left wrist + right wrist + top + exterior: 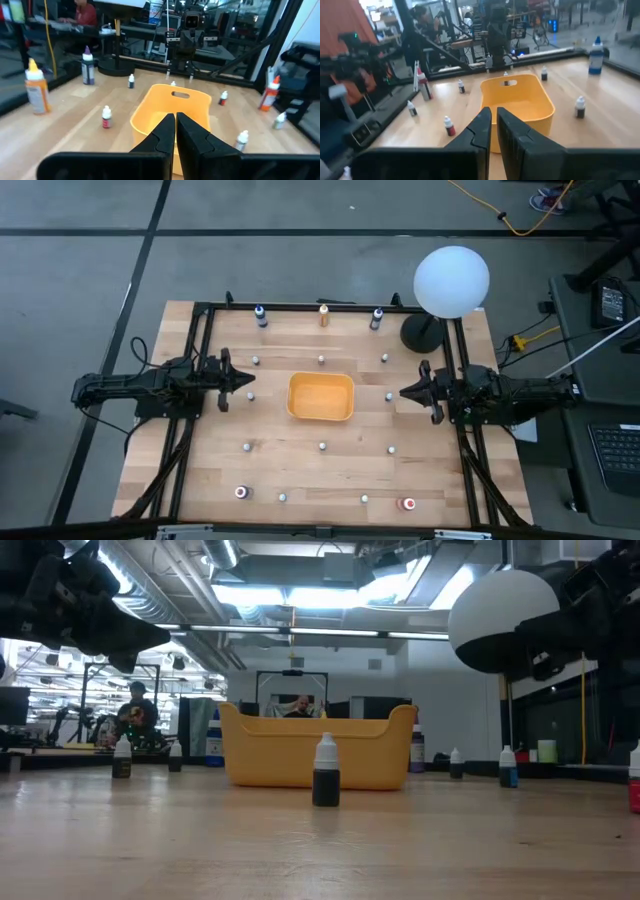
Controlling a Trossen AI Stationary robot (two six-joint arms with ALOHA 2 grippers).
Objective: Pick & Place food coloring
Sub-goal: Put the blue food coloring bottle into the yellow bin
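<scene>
The left gripper (247, 378) is hovering above the left side of the table with its two dark, tapered fingers pressed together on nothing, pointing toward the tray. The right gripper (404, 392) is mirroring it on the right side, its fingers likewise drawn nearly together and holding nothing.

Between them, the orange-yellow tray (321, 397) is sitting at the middle of the pale wooden plank table (320, 470); it is a smooth plastic rectangle with rounded corners, raised walls and a slot handle cut into one end. The food coloring bottles (322, 446) are standing scattered around the tray, apart from it and from each other: small cylinders with white conical caps, showing as whitish dots from above. In the low view, one with a dark body (326, 772) is standing upright in front of the tray. Three taller bottles are lining the far edge, a blue one (260, 316), an orange one (324, 315) and another blue one (377, 319). Two red-marked bottles (408, 504) are standing near the near edge. A matte white globe lamp (452, 281) on a dark round base is occupying the far right corner.
</scene>
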